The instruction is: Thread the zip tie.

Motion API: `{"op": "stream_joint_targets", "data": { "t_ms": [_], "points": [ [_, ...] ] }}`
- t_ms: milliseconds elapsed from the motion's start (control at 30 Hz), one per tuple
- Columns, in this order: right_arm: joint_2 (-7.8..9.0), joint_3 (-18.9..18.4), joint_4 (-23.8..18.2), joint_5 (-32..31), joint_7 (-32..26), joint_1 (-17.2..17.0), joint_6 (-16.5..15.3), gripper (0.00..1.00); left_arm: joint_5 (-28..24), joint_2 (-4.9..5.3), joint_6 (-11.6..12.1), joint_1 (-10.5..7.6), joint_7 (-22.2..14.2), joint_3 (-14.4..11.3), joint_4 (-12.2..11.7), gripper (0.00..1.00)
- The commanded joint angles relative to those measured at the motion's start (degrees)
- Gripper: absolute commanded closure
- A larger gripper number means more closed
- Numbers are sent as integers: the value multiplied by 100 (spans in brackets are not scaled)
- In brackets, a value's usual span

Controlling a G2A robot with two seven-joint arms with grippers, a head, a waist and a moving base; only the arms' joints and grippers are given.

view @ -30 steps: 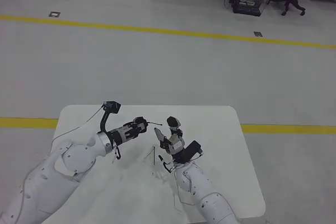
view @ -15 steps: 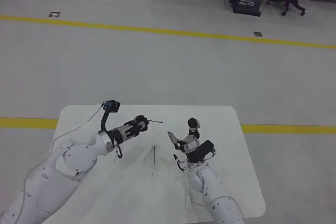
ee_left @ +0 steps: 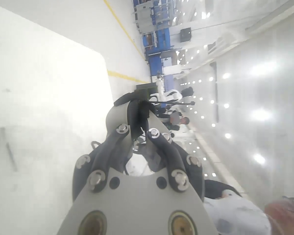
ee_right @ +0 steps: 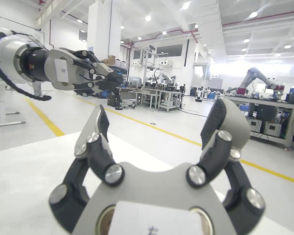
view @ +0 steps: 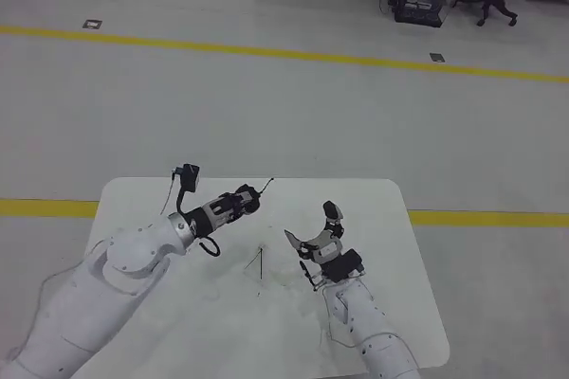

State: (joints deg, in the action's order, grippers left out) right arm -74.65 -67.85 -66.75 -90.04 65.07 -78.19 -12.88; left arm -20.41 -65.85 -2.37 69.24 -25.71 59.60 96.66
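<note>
The left side of the white table point(view: 133, 204) lies bare out to its rounded corner; my left gripper point(view: 250, 200) hangs above the table near the far edge, left of the middle, its fingers pressed together on the zip tie point(view: 263, 189); the tie's thin black free end slants up and away from the tips, reaching about to the line of the far edge; in my left wrist view the tie point(ee_left: 171, 103) juts out sideways, to the right, from the closed tips of that gripper point(ee_left: 140, 106).

Just nearer me, between my two arms, thin dark strands point(view: 259, 261) lie flat on the table, apart from both grippers; what they are I cannot tell.

To the right, my right gripper point(view: 313, 227) sits spread wide and holds nothing; from its own wrist the two ribbed pads point(ee_right: 101, 121) stand far apart, with the left gripper point(ee_right: 110, 76) up and off to one side, well clear.

Beyond it the tabletop runs bare to the right edge; the surface is plain white; around it lies pale grey floor with a yellow line point(view: 493, 219).
</note>
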Motion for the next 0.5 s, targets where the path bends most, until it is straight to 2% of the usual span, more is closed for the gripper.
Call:
{"op": "stream_joint_targets", "data": {
  "t_ms": [0,33,133,400,467],
  "points": [
    [48,93,101,9,156,91,127,0,-446,-30,-30,-12,-20,-16,-39,100],
    [80,167,152,9,232,149,210,0,-644,-45,-53,-24,-48,-29,-59,100],
    [158,351,318,9,481,298,488,0,-695,-49,-60,-31,-62,-33,-67,100],
    [158,351,318,9,481,298,488,0,-695,-49,-60,-31,-62,-33,-67,100],
    [158,346,283,9,426,299,541,0,-989,-68,-92,42,-42,-51,-76,100]
  ]
}}
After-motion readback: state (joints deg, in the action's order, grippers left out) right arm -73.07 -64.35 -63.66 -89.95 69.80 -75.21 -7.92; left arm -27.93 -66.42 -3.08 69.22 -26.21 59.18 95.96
